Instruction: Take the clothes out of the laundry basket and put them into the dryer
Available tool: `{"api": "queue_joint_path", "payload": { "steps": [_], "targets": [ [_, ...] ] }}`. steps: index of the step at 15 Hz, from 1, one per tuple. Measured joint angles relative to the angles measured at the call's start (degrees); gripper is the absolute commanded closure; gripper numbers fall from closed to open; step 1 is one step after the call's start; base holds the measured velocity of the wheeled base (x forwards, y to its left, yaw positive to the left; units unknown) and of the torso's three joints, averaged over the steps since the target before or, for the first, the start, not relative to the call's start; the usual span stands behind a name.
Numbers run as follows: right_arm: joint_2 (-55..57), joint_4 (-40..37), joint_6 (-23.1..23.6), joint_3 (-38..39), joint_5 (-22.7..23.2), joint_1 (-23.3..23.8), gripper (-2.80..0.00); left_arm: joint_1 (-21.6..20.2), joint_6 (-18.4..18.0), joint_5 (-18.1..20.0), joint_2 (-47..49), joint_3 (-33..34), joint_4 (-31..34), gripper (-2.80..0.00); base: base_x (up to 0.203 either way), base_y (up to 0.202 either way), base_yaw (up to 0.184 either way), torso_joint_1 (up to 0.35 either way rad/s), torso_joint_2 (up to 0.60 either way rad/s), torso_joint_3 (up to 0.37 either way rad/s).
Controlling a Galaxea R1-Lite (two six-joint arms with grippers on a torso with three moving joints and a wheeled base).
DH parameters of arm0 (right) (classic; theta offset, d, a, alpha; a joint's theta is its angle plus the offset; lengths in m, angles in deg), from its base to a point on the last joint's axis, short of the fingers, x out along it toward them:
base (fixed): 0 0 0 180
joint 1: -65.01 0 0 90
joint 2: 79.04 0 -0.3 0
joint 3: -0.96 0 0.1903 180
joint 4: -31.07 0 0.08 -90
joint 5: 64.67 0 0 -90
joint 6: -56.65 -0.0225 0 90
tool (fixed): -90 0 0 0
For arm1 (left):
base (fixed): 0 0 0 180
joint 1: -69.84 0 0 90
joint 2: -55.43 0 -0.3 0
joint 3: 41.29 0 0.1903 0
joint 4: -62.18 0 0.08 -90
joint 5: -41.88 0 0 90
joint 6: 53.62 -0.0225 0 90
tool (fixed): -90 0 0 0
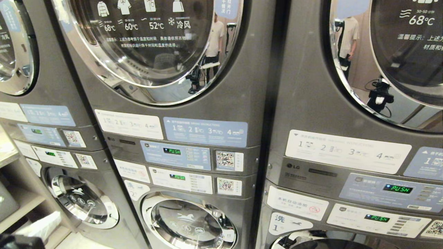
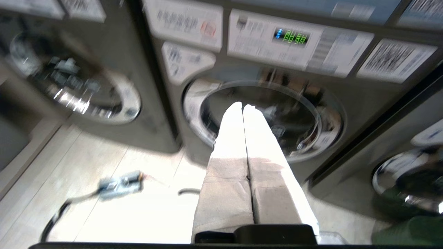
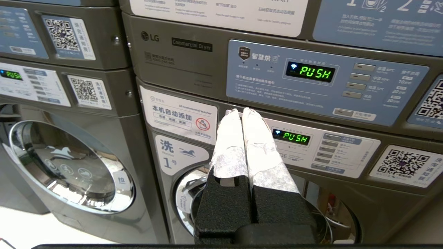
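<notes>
— Facing a wall of stacked machines, the dryer [image 1: 152,45] at twelve o'clock has its door closed. Any clothes loaded?
— None visible; a green basket is partly in view. Left hand [image 2: 243,108] and right hand [image 3: 241,112] are both closed, empty.

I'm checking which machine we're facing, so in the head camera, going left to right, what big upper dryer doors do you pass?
Left dryer door, cut off at the picture's edge → middle dryer door with the temperature icons → right dryer door, showing a person's reflection.
</notes>
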Motion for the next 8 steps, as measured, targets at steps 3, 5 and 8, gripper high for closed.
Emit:
{"api": "queue_joint_path", "payload": {
  "steps": [3, 5, 8],
  "targets": [
    [0.0, 0.0, 0.1, 0.0, 0.0, 0.0, 0.0, 0.2, -1.0, -6.9, -16.2, 1.6, 21.5, 0.0, 0.0, 0.0, 0.0, 0.0, 0.0, 0.0],
    [0.0, 0.1, 0.0, 0.0, 0.1, 0.0, 0.0, 2.3, -1.2, -8.8, -23.5, 0.6, 35.9, 0.0, 0.0, 0.0, 0.0, 0.0, 0.0, 0.0],
    [0.0, 0.1, 0.2, 0.0, 0.1, 0.0, 0.0, 15.1, -1.4, -9.5, -29.7, -0.1, 41.6, 0.0, 0.0, 0.0, 0.0, 0.0, 0.0, 0.0]
  ]
}}
